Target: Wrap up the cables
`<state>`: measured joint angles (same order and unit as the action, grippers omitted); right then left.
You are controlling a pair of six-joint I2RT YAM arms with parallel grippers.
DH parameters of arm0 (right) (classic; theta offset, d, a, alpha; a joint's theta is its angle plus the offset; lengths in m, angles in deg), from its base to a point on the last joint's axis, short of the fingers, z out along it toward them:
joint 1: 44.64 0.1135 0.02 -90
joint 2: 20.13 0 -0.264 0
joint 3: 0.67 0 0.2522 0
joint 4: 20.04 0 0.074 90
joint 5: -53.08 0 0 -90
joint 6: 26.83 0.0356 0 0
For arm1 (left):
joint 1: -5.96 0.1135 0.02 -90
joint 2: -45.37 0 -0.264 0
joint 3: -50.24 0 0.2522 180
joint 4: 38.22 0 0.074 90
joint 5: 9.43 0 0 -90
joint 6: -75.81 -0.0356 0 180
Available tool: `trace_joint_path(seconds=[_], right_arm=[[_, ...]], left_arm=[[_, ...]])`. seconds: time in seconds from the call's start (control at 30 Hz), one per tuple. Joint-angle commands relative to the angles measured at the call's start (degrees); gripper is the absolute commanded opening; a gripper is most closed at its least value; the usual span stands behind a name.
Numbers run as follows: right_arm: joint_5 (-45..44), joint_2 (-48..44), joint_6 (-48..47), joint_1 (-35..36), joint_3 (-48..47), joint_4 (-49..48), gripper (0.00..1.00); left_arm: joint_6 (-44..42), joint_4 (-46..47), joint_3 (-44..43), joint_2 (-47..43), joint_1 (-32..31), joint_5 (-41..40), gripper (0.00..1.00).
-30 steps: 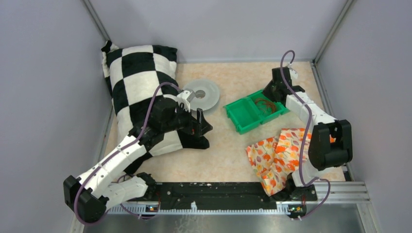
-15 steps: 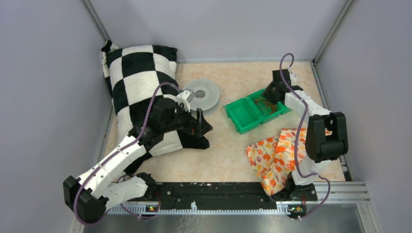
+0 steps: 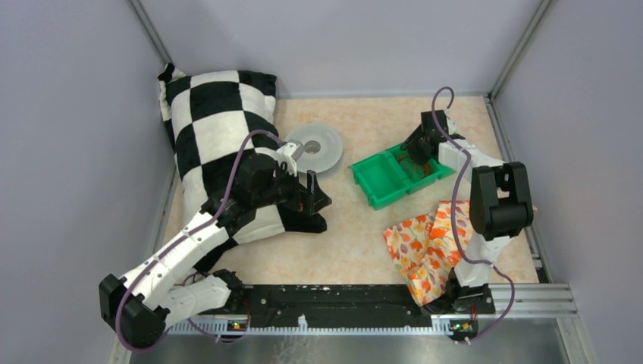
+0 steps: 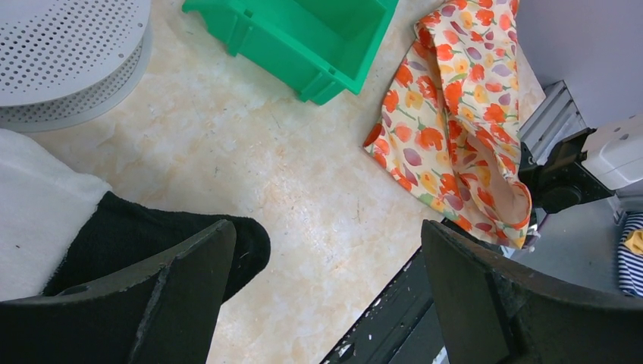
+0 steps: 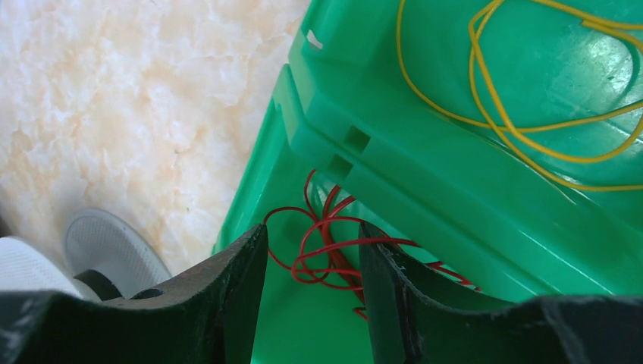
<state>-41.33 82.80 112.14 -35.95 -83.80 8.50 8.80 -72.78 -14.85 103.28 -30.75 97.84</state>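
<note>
Jaws on the left arm hang spread and empty over the bench [image 4: 250, 152]. Farther off, the right jaws, narrowly parted, straddle the red cables [image 5: 327, 246] in the green bin [image 5: 455, 199], with the yellow cables [image 5: 494, 95] one compartment beyond. This looks like pickup; next, close gently and lift.

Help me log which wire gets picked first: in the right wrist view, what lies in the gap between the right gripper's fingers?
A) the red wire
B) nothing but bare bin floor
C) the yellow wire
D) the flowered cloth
A: the tangled red wire sits between the fingers of the right gripper, while the yellow wire loops in the other compartment of the green bin.
</note>
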Motion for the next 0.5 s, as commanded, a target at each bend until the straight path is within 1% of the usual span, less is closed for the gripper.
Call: trace_joint_path(seconds=[0.0, 0.07, 0.1, 0.13, 0.23, 0.3, 0.33, 0.37, 0.47], right_arm=[[1.0, 0.7, 0.8, -0.8, -3.1, -1.7, 0.47], [1.3, 0.7, 1.0, -0.8, -3.2, -1.6, 0.46], [1.3, 0.5, 1.0, -0.8, -3.2, -1.6, 0.42], [1.2, 0.2, 1.0, -0.8, -3.1, -1.6, 0.36], [0.4, -1.7, 1.0, -0.8, -1.9, -2.0, 0.15], [-0.2, -3.6, 0.3, -0.8, -1.3, -2.1, 0.08], [-0.5, -4.7, -0.3, -0.8, -1.1, -2.1, 0.03], [-0.9, -5.7, -0.9, -0.8, -0.8, -1.8, 0.0], [-1.0, -9.1, -2.6, -0.8, 0.4, -1.1, 0.0]], left_arm=[[0.0, 0.5, -1.2, 0.1, -0.1, 0.2, 0.98], [-0.1, 0.5, -1.3, 0.5, 0.0, 0.3, 0.98], [0.0, 0.5, -1.5, 0.7, -0.1, 0.3, 0.98], [0.0, 0.6, -1.6, 0.9, -0.1, 0.5, 0.99], [0.1, 0.9, -1.8, 1.5, 0.0, 0.8, 0.98], [0.0, 1.0, -1.9, 1.8, -0.1, 0.9, 0.98], [0.0, 1.2, -1.8, 1.9, -0.1, 1.1, 0.98], [-0.1, 1.4, -1.8, 2.0, -0.1, 1.1, 0.98], [-0.2, 2.3, -1.7, 2.8, -0.1, 1.8, 0.98]])
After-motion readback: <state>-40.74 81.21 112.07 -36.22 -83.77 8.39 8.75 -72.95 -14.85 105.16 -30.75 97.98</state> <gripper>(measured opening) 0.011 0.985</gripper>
